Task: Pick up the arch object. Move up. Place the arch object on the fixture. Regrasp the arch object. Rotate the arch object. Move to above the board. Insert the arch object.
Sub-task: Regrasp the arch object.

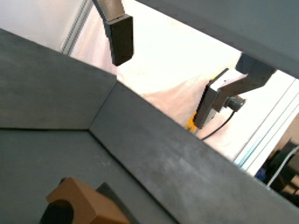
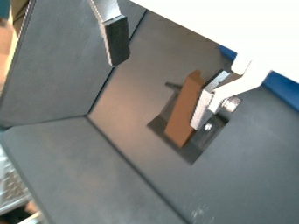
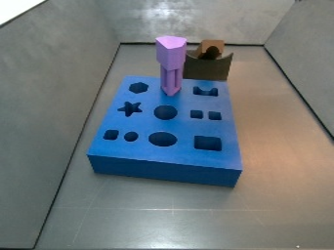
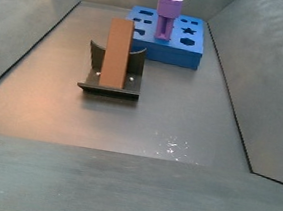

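Surface: dark grey floor with sloping grey walls around it, seen in both side views.
Arch object: reddish-brown bar resting at a slant on the fixture, leaning against its dark back plate; nothing grips it. In a side view its top shows just behind the fixture.
Board: blue slab with star, round and square cutouts, just in front of the fixture in that side view and beyond it in the other.
Purple peg: upright in the board near its far edge, beside the fixture.
End effector: released, fingers spread wide with nothing between them, raised clear of the arch object, which shows beneath it in a wrist view; not visible in the side views.
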You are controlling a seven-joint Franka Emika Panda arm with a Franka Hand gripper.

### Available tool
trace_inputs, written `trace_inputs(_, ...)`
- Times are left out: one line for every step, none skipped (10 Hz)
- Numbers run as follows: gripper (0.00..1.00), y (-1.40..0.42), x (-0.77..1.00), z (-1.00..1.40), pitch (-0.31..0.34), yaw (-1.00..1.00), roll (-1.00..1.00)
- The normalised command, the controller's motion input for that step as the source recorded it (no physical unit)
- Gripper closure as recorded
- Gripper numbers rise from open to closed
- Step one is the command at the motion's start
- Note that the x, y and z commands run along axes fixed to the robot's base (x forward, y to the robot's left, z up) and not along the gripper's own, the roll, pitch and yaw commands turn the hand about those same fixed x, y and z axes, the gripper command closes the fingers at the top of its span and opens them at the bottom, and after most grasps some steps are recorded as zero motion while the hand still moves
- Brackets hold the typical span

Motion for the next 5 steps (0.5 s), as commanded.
trace_inputs(0.00, -0.04, 0.10, 0.00, 0.121, 0.24, 0.28)
trace_inputs(0.00, -0.04, 0.09, 0.00, 0.080, 0.24, 0.20)
trace_inputs(0.00, -0.04, 0.08, -0.01, 0.032, 0.22, 0.16)
trace_inputs(0.00, -0.05, 0.08, -0.01, 0.014, 0.21, 0.15)
trace_inputs(0.00, 0.05, 0.03, -1.00, 0.047, 0.13, 0.11)
